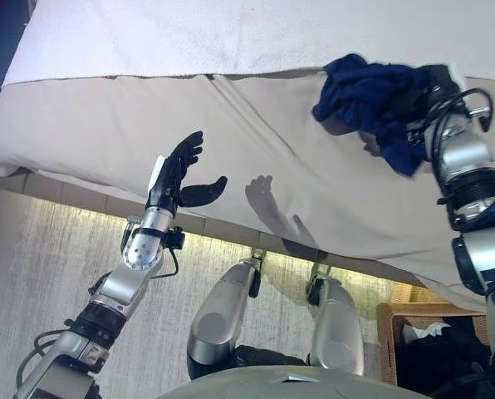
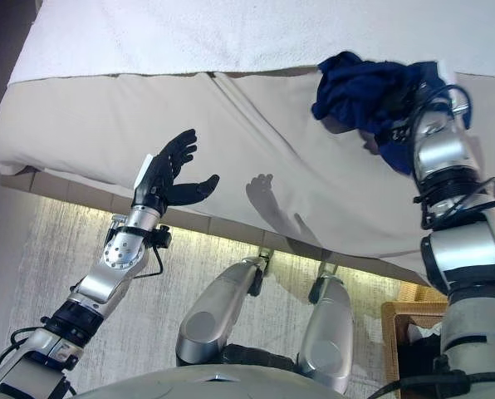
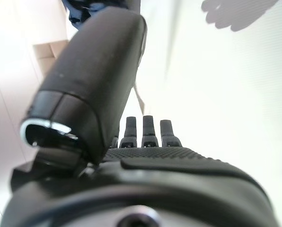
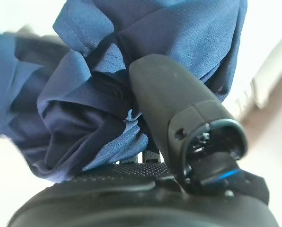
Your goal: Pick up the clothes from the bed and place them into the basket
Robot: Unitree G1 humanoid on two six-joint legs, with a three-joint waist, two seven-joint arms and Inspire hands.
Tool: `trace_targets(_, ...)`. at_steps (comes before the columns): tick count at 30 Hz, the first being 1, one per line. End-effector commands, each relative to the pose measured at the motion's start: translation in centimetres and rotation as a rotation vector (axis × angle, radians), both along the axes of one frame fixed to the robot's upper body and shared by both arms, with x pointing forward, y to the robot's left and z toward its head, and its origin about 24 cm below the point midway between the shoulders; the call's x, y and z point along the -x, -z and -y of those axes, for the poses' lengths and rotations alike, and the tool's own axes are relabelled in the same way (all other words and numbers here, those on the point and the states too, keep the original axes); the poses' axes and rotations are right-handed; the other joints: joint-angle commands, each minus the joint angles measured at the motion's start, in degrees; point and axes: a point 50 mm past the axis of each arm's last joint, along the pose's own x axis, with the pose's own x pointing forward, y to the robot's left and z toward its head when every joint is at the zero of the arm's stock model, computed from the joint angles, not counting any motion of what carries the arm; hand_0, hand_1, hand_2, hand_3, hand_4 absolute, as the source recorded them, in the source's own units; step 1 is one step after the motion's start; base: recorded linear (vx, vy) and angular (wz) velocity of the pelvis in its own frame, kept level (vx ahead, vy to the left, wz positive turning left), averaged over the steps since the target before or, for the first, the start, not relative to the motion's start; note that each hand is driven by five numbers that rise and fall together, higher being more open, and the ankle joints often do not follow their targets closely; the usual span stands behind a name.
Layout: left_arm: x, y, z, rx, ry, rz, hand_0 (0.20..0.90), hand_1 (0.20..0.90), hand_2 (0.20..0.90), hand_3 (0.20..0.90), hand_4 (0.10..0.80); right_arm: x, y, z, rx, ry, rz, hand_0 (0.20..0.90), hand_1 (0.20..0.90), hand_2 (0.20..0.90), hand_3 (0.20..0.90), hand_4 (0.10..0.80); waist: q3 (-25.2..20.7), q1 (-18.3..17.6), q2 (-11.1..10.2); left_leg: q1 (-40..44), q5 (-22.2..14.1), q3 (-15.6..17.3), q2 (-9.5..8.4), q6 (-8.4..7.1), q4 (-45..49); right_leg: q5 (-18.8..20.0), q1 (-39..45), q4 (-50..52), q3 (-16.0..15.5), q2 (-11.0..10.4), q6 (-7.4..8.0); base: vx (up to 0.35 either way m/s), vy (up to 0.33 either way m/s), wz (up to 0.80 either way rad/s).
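One garment in view: a dark blue garment [image 1: 372,104], bunched. The right hand [image 4: 169,109] is gripping it, thumb pressing into the folds and cloth wrapping round the hand; in the head views the fabric is hiding most of that hand. The bundle is hanging above the beige bed cover [image 1: 231,158], near the bed's right side, with one loose end trailing down beside the right forearm.

The left hand [image 1: 179,174] is hovering over the front edge of the bed, holding nothing, fingers straight and spread, thumb sticking out sideways. Its wrist view is showing the thumb and a row of straight fingers [image 3: 149,130] over pale cover, with a bit of the dark blue garment at the top edge.

One bed: a white blanket [image 1: 256,33] is lying across the far part, the beige cover is draping over the near edge.

One wicker basket [image 1: 390,328] is standing on the floor at lower right, beside the bed, below the right arm. Dark cloth [image 1: 434,349] and a white item [image 1: 422,331] are lying inside it; count of pieces not readable.

One pale carpet [image 1: 40,258] is covering the floor.
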Motion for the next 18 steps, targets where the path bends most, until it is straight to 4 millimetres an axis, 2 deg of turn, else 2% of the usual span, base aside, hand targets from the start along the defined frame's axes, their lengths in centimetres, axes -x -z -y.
trace_targets(1,0.6,-0.5,-0.8,0.018,-0.011,0.037,0.9,0.9,0.9,0.9,0.8,1.3,-3.6,1.3,0.058,-0.033,0.154,0.3,0.3,0.3,0.2,0.1,-12.42,-0.43,-3.35,1.73,-7.1,-0.66,2.31,-1.73,1.63,1.14,5.62,-7.29,-1.35,2.08,-0.97,0.006,0.012,-0.16)
trace_targets(6,0.8,0.7,-1.0,-0.041,0.013,-0.028,0.9,0.9,0.9,0.9,0.8,2.2,-3.3,2.5,0.045,-0.03,0.158,0.3,0.3,0.3,0.2,0.1,-16.21,-1.15,-5.07,5.28,-8.37,0.45,2.48,-1.44,0.84,1.97,9.73,-10.28,-0.39,2.32,-0.29,-0.012,0.028,-0.07)
trace_targets(9,1.2,1.8,-1.3,-0.098,0.042,-0.086,0.9,0.9,0.9,0.9,0.8,3.1,-2.5,3.3,0.038,-0.041,0.161,0.3,0.3,0.3,0.2,0.1,-18.47,-2.49,-6.28,7.23,-10.28,1.49,2.07,-0.65,1.67,3.76,11.19,-11.78,1.29,1.98,1.12,0.059,0.052,-0.1)
trace_targets(11,1.4,2.7,-2.2,-0.132,0.016,-0.125,0.9,0.9,0.9,0.9,0.8,3.4,-1.0,2.9,0.01,-0.075,0.164,0.3,0.3,0.3,0.2,0.1,-19.72,-3.99,-6.89,9.37,-9.37,3.22,2.37,-0.64,-1.49,7.78,11.08,-15.15,1.91,1.89,3.14,-0.003,0.007,-0.1)
trace_targets(12,1.4,2.7,-2.2,-0.135,0.014,-0.126,0.9,0.9,0.9,0.9,0.8,3.5,-0.8,2.9,0.007,-0.075,0.165,0.3,0.3,0.3,0.2,0.1,-19.77,-3.94,-6.97,9.64,-9.18,3.36,2.37,-0.65,-1.97,8.28,11.12,-15.58,1.92,1.86,3.27,-0.142,0.015,-0.35)
trace_targets(13,1.4,3.0,-2.8,-0.16,-0.018,-0.144,0.9,0.9,0.9,0.9,0.8,3.5,0.3,2.2,-0.022,-0.09,0.171,0.3,0.3,0.3,0.2,0.1,-19.87,-4.85,-6.97,11.46,-8.15,5.47,2.96,-0.75,-5.52,12.34,9.41,-15.52,0.02,1.24,4.31,-0.194,0.014,-0.5)
trace_targets(14,1.3,3.0,-3.0,-0.169,-0.035,-0.148,0.9,0.9,0.9,0.9,0.8,3.4,0.6,1.9,-0.038,-0.097,0.171,0.3,0.3,0.3,0.2,0.1,-19.94,-4.89,-6.85,12.05,-7.3,6.5,3.42,-0.71,-7.36,12.94,8.86,-14.62,-0.73,1.19,4.47,-0.267,0.018,-0.69)
trace_targets(18,0.9,2.2,-4.4,-0.17,-0.115,-0.13,0.9,0.9,0.9,0.9,0.8,3.5,2.0,1.7,-0.092,-0.124,0.17,0.3,0.3,0.3,0.2,0.1,-20.19,-4.41,-5.85,12.47,-4.5,10.93,5.89,-0.55,-11.23,11.17,9.39,-7.72,-4.59,0.66,3.63,-0.283,0.007,-0.91)
